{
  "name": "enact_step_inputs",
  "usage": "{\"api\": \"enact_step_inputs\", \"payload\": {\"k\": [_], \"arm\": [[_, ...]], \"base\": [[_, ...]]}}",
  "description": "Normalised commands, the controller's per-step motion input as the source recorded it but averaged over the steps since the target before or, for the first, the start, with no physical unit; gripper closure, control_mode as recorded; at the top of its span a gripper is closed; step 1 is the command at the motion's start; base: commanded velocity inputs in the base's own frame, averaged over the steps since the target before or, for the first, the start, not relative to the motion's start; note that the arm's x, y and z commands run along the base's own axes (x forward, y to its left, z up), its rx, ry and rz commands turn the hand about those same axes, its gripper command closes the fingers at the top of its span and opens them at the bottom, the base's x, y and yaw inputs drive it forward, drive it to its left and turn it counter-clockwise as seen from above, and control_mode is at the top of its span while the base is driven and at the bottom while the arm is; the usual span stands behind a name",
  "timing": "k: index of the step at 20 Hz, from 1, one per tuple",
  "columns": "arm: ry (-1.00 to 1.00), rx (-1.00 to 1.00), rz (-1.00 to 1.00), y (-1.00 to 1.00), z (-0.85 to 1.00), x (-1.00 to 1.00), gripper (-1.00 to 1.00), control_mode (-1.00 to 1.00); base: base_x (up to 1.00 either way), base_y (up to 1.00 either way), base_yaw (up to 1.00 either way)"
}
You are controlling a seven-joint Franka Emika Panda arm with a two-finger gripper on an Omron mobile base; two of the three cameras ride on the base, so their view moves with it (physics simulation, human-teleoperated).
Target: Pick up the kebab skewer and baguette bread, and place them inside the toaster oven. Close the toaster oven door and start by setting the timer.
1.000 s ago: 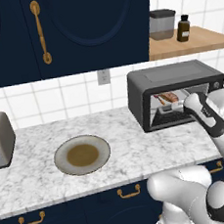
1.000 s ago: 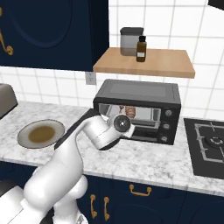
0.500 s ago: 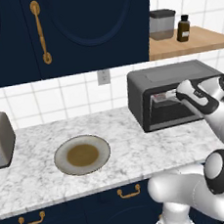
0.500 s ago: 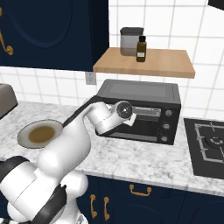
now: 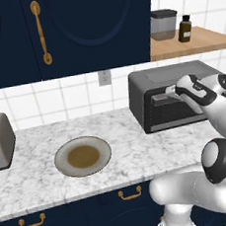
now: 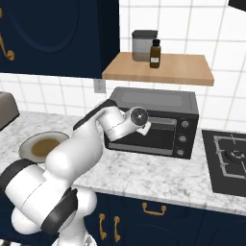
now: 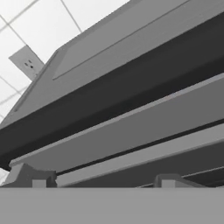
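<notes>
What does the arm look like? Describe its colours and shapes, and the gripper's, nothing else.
The arm is glossy white with rounded, bulbous links, black bands at the joints and a dark round cap at the wrist. The gripper ends in two small, blocky dark grey fingertips. No cables are visible.

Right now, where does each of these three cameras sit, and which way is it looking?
Left base view: behind the arm's left, facing the marble counter, the round plate and the dark grey boxy toaster oven; white arm at lower right.
Right base view: behind its right, same oven and plate; arm at lower left.
Hand view: on the hand, close against the oven's horizontal bar handle; dark fingertips at the bottom.
</notes>
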Motion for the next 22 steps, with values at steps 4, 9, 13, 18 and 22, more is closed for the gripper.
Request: {"api": "enact_step_inputs", "payload": {"k": [4,9,13,18,22], "arm": [[0.00,0.01,0.00,0.09,0.00,0.19,-1.00,-1.00],[-0.02,0.01,0.00,0.01,0.17,-0.20,-1.00,-1.00],[0.00,0.00,0.00,0.00,0.17,-0.24,-1.00,-1.00],[0.00,0.00,0.00,-0.13,0.13,-0.22,-1.00,-1.00],[-0.05,-0.03,0.00,-0.52,0.15,-0.42,-1.00,-1.00]], "base": [[0.00,0.00,0.00],[0.00,0.00,0.00],[0.00,0.00,0.00],[0.00,0.00,0.00],[0.00,0.00,0.00]]}}
